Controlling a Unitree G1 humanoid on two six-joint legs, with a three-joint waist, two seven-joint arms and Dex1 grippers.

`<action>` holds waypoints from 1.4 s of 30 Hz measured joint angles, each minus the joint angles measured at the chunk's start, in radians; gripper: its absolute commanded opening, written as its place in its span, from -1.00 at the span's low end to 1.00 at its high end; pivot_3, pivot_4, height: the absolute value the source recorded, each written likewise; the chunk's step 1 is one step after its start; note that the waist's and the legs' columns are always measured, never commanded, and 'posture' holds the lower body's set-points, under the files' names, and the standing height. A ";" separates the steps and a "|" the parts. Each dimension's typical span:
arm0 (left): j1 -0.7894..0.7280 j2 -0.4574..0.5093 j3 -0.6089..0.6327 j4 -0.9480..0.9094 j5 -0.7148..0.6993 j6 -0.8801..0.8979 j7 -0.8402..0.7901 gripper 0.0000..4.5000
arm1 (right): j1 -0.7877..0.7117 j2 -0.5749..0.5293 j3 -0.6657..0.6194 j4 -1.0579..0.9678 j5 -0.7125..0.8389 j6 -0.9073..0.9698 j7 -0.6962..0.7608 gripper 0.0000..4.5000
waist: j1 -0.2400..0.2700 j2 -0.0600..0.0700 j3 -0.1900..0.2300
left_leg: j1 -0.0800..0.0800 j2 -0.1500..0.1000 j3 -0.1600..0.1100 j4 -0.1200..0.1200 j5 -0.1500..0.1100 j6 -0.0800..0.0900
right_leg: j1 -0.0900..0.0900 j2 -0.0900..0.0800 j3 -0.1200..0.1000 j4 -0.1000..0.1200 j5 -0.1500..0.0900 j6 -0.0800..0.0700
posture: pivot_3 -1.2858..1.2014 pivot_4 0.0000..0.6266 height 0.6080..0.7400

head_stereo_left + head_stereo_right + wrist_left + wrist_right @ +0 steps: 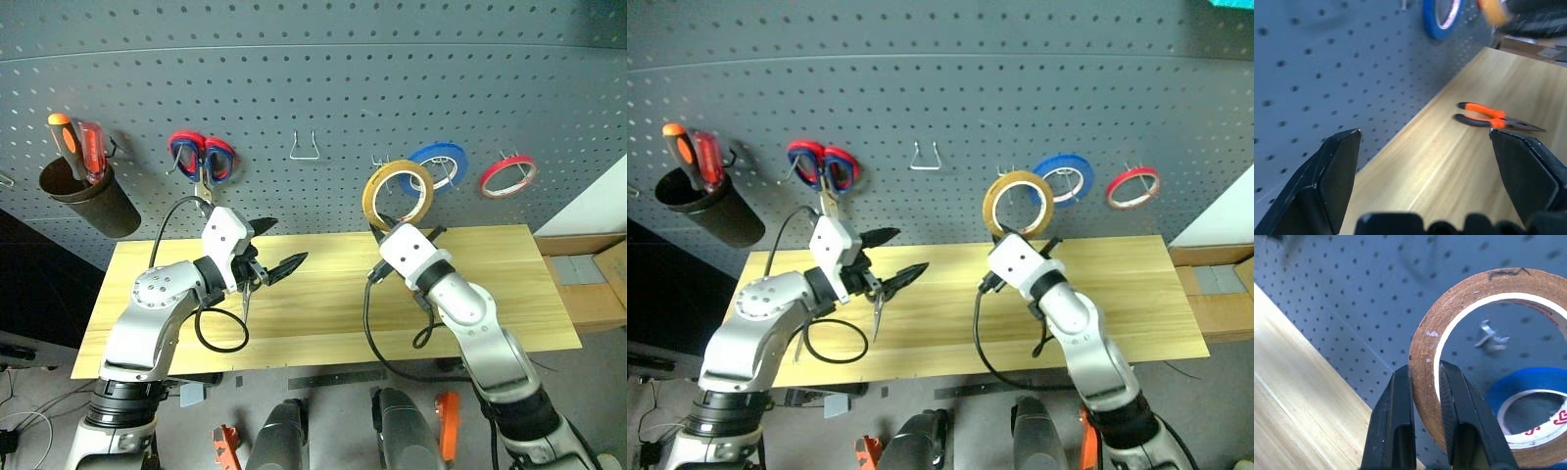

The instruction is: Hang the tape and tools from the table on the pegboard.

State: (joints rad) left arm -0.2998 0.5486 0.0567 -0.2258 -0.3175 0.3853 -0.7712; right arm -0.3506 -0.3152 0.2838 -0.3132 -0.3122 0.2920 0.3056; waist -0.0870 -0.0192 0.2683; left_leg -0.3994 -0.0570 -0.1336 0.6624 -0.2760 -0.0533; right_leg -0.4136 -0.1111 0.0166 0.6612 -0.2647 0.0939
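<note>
Head view: my right gripper (384, 224) pinches the tape (397, 193) against the pegboard (313, 98), blue roll (438, 162) at two o'clock.

Left wrist: my left gripper (1425, 142) gapes wide, empty; pliers (1493, 118) on bare table (1415, 181).

Right wrist: hook (1491, 336) shows through the ring.

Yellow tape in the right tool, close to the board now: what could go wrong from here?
1. The right tool pinches only the lower rim of the yellow tape, so the ring could twist or slip as it meets the hook.
2. The blue roll hangs right beside that hook; the tape could knock it.
3. The open left tool sits above the table, with pliers lying ahead; a sweep could shove them.
</note>
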 measured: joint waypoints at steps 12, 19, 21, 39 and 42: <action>-0.022 0.002 -0.003 -0.001 0.001 -0.005 0.004 1.00 | -0.079 0.049 -0.014 0.226 0.044 -0.090 0.004 -0.21 | 0.000 0.000 0.000 | 0.000 0.000 0.000 0.000 0.000 0.000 | -0.002 0.000 0.000 0.002 0.000 0.000 | -0.06 -0.27 1.00; -0.019 0.039 -0.022 0.015 0.014 -0.049 -0.047 1.00 | 0.133 0.043 -0.020 0.080 0.028 0.037 0.020 0.83 | 0.000 0.000 0.000 | 0.000 0.000 0.001 -0.001 0.000 0.000 | -0.002 0.000 0.001 0.002 0.000 0.000 | -0.08 -0.26 1.00; 0.001 0.064 -0.027 0.046 0.029 -0.068 -0.072 1.00 | 0.212 0.046 -0.022 0.017 0.032 0.102 0.025 0.99 | -0.001 0.000 0.000 | 0.000 0.000 0.001 -0.001 0.000 0.000 | -0.003 0.000 0.001 0.002 0.000 0.000 | -0.08 -0.25 1.00; -0.060 0.146 -0.150 0.172 0.099 -0.191 -0.253 1.00 | -0.040 0.132 -0.188 0.309 0.157 0.599 -0.003 0.99 | -0.013 0.001 0.000 | 0.000 0.002 0.002 -0.001 0.001 -0.001 | -0.006 0.002 0.001 0.005 0.003 -0.004 | -0.08 -0.25 1.00; -0.059 0.145 -0.151 0.188 0.103 -0.198 -0.251 1.00 | -0.073 0.122 -0.193 0.405 0.173 0.560 -0.009 0.99 | -0.020 0.001 0.000 | -0.001 0.002 0.002 -0.001 0.001 -0.002 | -0.006 0.002 0.001 0.005 0.003 -0.004 | -0.07 -0.27 1.00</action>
State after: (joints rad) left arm -0.3591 0.6938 -0.0939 -0.0383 -0.2149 0.1873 -1.0224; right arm -0.4241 -0.1934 0.0904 0.0913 -0.1394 0.8517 0.2965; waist -0.1069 -0.0187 0.2679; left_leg -0.4003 -0.0546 -0.1315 0.6616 -0.2746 -0.0549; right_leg -0.4199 -0.1086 0.0180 0.6658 -0.2619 0.0897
